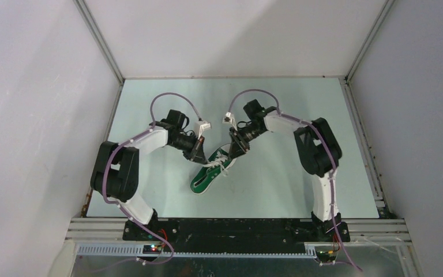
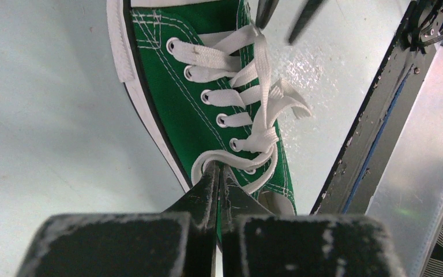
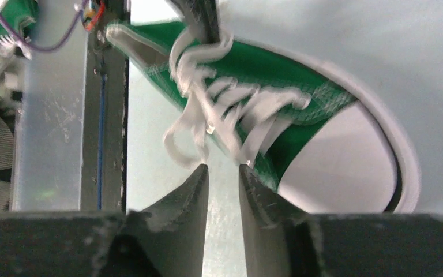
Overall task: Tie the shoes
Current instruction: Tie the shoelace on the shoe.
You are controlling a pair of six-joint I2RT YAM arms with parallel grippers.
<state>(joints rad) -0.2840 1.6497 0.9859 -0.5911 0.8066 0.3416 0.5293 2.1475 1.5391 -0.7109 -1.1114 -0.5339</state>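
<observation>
Evenly bright, diffuse light from above, faint soft shadows on the pale counter (image 1: 300, 190), speckled glare beside the sneaker (image 2: 167, 104) in left wrist view, heavy motion blur over the laces (image 3: 231, 109) in right wrist view, top view sharp.

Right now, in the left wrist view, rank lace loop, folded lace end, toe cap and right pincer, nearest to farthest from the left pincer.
1. The lace loop: pinched in the left pincer, low in the frame.
2. The folded lace end: midway up the frame, right of centre.
3. The toe cap and the right pincer: both at the frame's top, too close to call.
</observation>
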